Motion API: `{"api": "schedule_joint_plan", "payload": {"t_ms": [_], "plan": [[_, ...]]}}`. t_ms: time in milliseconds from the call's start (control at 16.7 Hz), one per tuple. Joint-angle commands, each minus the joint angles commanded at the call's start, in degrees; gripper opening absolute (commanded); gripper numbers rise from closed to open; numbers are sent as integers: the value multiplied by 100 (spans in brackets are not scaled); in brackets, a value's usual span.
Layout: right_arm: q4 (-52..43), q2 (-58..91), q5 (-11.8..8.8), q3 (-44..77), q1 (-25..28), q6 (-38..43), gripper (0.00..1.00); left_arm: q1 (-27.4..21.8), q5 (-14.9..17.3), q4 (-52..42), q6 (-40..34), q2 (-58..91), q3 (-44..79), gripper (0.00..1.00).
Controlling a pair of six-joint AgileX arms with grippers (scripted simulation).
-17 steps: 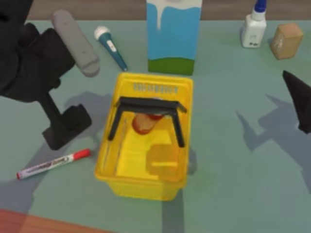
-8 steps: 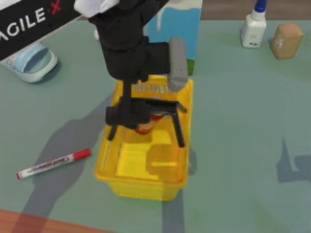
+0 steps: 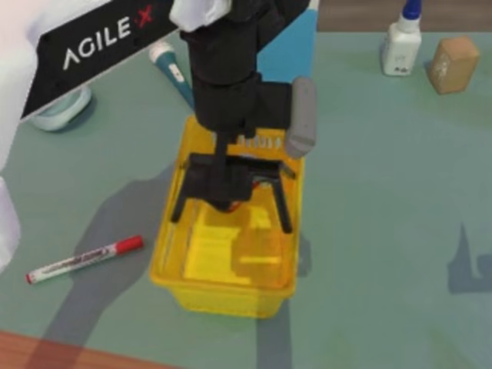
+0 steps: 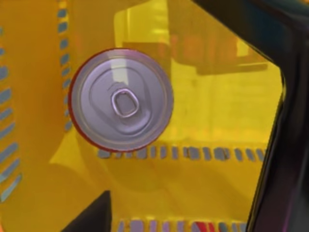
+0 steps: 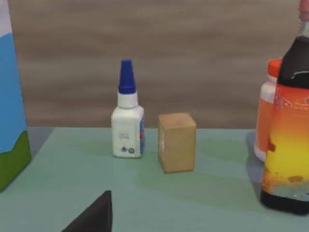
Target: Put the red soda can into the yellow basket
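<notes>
The red soda can (image 4: 120,104) stands upright on the floor of the yellow basket (image 3: 223,296), close to one slotted wall (image 4: 34,121); the left wrist view shows its silver top. My left gripper (image 3: 223,191) hangs over the basket's far half, just above the black handle (image 3: 283,201). It is open, and only one dark fingertip (image 4: 91,215) shows, apart from the can. From above, the gripper covers nearly all of the can. My right arm is out of the top view; its fingertip (image 5: 96,215) hovers over the table, open and empty.
A blue-and-white carton (image 3: 301,54) stands right behind the basket. A glue bottle (image 3: 402,42) and a brown block (image 3: 453,65) are at the far right. A red-capped marker (image 3: 84,259) lies left of the basket. A dark bottle (image 5: 289,135) and an orange-capped jar (image 5: 266,116) stand near the right gripper.
My left arm has swung from the table's left side to over the basket and moved down toward the can. The right arm has left the top view. The can stayed in the basket.
</notes>
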Motion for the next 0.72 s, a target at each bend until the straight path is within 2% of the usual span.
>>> {"api": "schedule_joint_plan", "payload": {"t_ms": [720], "plan": [[0,0,0,0,0,0,100,4,0,473,4,-36,-509,100]]}}
